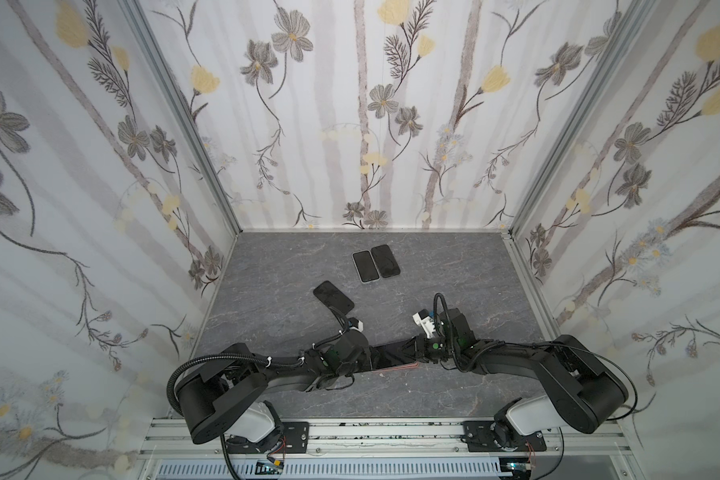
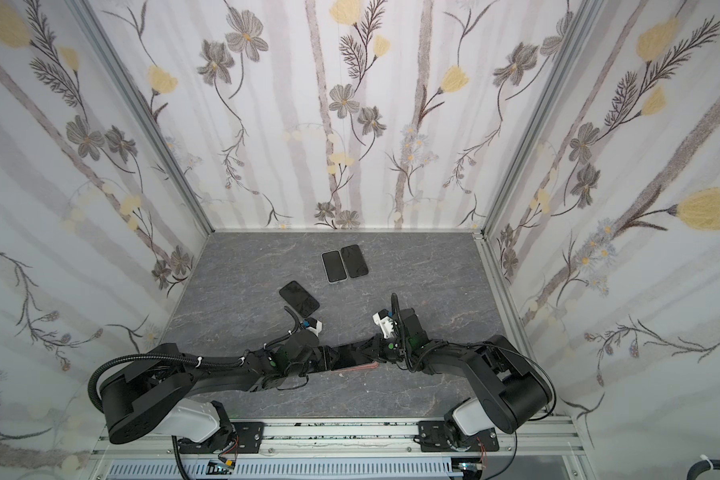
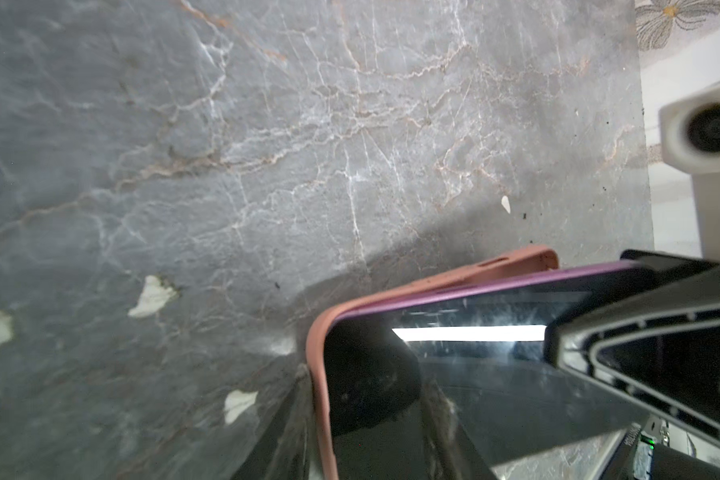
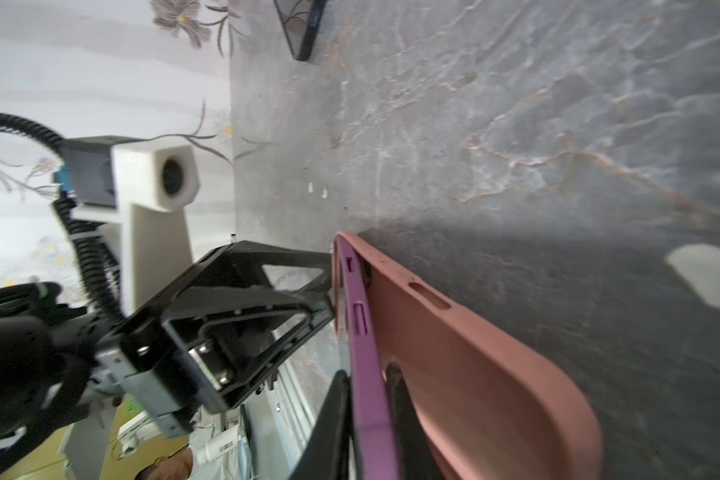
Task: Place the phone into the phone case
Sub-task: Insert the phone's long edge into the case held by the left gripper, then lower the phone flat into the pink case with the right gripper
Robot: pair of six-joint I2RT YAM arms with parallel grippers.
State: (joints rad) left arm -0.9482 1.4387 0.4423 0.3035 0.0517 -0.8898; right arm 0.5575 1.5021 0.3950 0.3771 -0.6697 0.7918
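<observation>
A purple phone [image 4: 362, 332] with a dark screen [image 3: 495, 395] sits partly in a salmon-pink phone case [image 4: 474, 374], held just above the table near its front middle in both top views [image 1: 391, 358] [image 2: 350, 356]. One end of the phone is seated inside the case rim [image 3: 321, 374]; the other end stands off from the case back. My left gripper [image 3: 366, 399] is partly open around the seated end, one finger outside the case and one on the screen. My right gripper [image 4: 364, 382] pinches the phone's free edge, with one finger [image 4: 404, 415] between phone and case.
Three other phones lie farther back: a black one [image 1: 332, 298] to the left and a side-by-side pair [image 1: 366, 266] [image 1: 385, 260] near the back. Flowered walls close in three sides of the grey marbled table [image 1: 267, 270]. An aluminium rail [image 1: 391, 432] runs along the front.
</observation>
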